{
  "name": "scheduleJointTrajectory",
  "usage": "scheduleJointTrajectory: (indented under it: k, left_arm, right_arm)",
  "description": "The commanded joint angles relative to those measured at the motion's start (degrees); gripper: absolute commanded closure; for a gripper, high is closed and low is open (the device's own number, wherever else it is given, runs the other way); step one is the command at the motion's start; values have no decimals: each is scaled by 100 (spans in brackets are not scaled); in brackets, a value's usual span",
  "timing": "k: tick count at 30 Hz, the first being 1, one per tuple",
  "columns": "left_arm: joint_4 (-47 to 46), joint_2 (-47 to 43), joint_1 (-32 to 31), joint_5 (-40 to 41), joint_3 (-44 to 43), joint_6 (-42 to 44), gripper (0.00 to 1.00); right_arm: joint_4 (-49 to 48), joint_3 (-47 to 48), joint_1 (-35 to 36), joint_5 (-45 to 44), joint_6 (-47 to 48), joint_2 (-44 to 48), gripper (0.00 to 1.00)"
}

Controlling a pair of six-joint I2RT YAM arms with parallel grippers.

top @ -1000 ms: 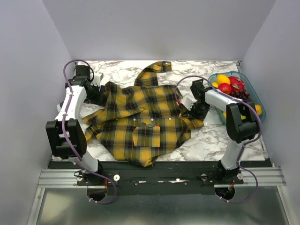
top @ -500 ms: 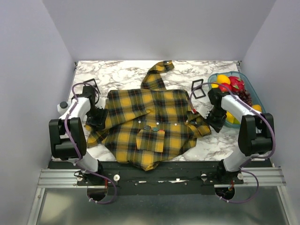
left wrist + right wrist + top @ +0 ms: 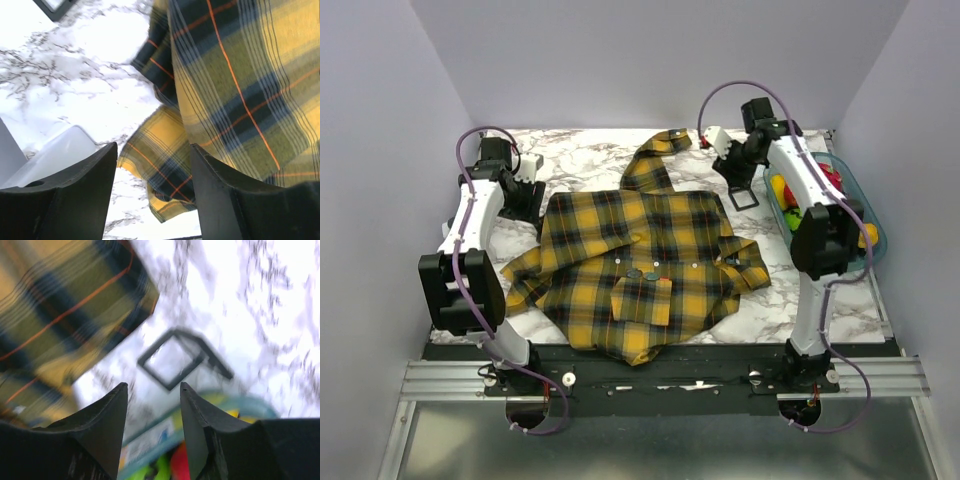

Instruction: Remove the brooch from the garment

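The garment (image 3: pixel 640 255), a yellow and dark plaid shirt, lies spread flat mid-table with its chest pocket toward the near edge. The brooch (image 3: pixel 634 272), a small dull teal disc, sits on it just above the pocket, with a similar disc close to its right. My left gripper (image 3: pixel 528 196) hovers open beside the shirt's left shoulder. In the left wrist view, the gripper (image 3: pixel 152 147) frames a sleeve edge (image 3: pixel 170 170) lying below, untouched. My right gripper (image 3: pixel 733 163) hangs open at the back right, off the shirt. The blurred right wrist view shows the gripper (image 3: pixel 152 385) holding nothing.
A black square frame (image 3: pixel 745 190) lies under the right gripper and also shows as a frame (image 3: pixel 182 357) from the right wrist. A teal basket (image 3: pixel 865 215) of fruit stands at the right edge. A white container (image 3: pixel 55 155) and another frame corner (image 3: pixel 52 7) lie by the left gripper.
The right gripper opened, let go of the shirt's right edge and swung to the back right. The left gripper left the left sleeve and moved back. The shirt settled flat.
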State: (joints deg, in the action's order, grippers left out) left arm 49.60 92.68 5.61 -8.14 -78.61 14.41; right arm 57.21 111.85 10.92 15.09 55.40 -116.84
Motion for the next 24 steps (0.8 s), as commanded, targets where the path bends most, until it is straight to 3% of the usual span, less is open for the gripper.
scheduleJointTrajectory:
  k: [1, 6, 16, 24]
  left_arm:
    - [102, 232, 125, 129, -312, -377, 31]
    - [67, 31, 142, -65, -164, -527, 30]
    - [242, 215, 142, 146, -549, -395, 30]
    - [374, 513, 151, 190, -893, -246, 30]
  right_arm:
    - [-17, 959, 217, 240, 402, -962, 46]
    - [-105, 1830, 463, 196, 472, -1710, 43]
    - [563, 1805, 640, -243, 1078, -2325, 44]
    - [1187, 2322, 675, -411, 1491, -2792, 49]
